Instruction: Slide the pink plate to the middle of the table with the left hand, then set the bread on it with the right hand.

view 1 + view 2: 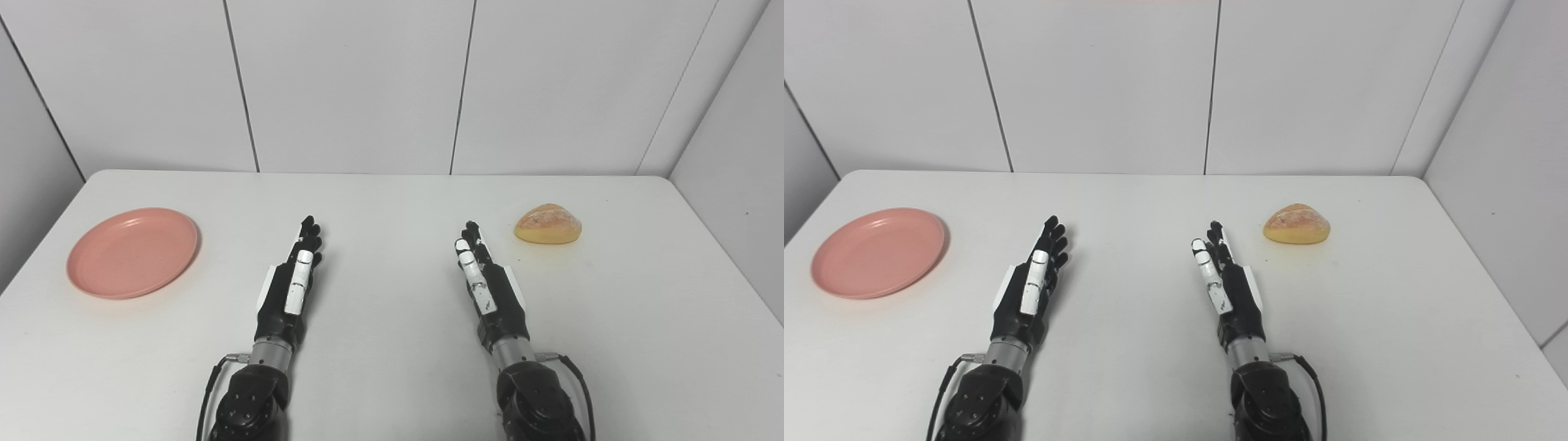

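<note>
Looking from the bottom edge upward, I have both forearms coming in low in the frame, side by side over the white table (392, 380). My left hand (293, 282) sits lower centre-left, fingers stretched forward and together, edge-on to the camera, holding nothing. My right hand (487, 278) mirrors it lower centre-right, likewise extended and empty. Neither touches any object; whether the palms rest on the tabletop or hang just above it I cannot tell from this angle.

Further up, the pink plate (133, 252) lies flat at middle left, well apart from my left hand and close to the table's left edge. The bread (548, 224), a golden rounded roll, sits at middle right, near my right fingertips but apart from them. Beyond the far edge stands the white panelled wall (367, 79).

I judge nothing is done yet; sliding the plate comes first. I would swing the left hand leftward past the plate's far-left rim, lay the fingers flat against that rim or lightly on the plate's inner surface, and draw it toward the space between the two hands. Pressing on the raised rim could tip the shallow plate, so I would keep the pressure low and the push level. The right hand should wait clear of the centre.
</note>
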